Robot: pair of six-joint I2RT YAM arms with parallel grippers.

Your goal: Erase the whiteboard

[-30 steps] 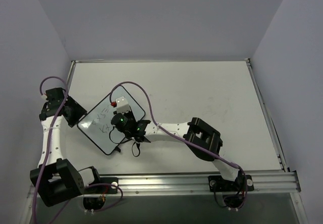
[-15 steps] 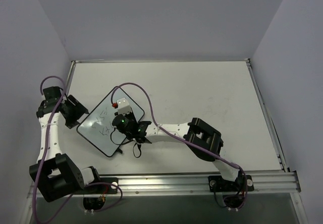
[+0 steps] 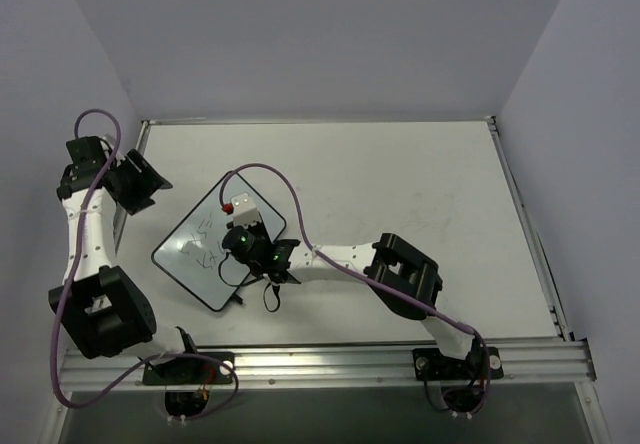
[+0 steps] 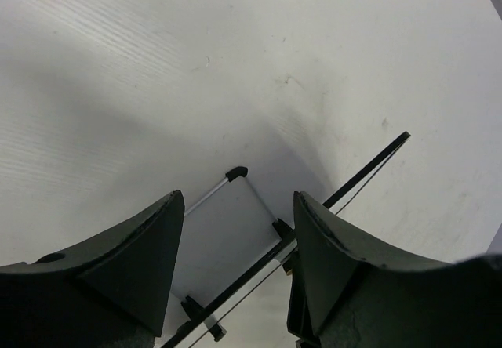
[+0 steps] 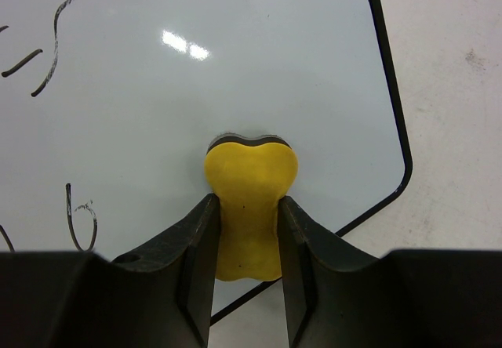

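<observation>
The whiteboard (image 3: pixel 192 262) lies tilted on the left part of the table, with black handwriting on its left half. In the right wrist view the whiteboard (image 5: pixel 196 66) fills most of the frame, with pen strokes at its left. My right gripper (image 3: pixel 240 232) is over the board's right part. In the right wrist view my right gripper (image 5: pixel 245 207) is shut on a yellow eraser (image 5: pixel 249 183), whose dark pad rests on the board. My left gripper (image 3: pixel 148 180) is raised at the table's far left, off the board. In the left wrist view my left gripper (image 4: pixel 235 246) is open and empty.
The white table (image 3: pixel 400 184) has metal rails along its edges (image 3: pixel 520 204). Grey walls stand close on three sides. The left wrist view shows the whiteboard's black edge and its thin metal stand. A purple cable (image 3: pixel 270 174) loops above the board.
My left arm has lifted away from the board's left edge and swung up to the far left. The right gripper with the eraser has barely moved.
</observation>
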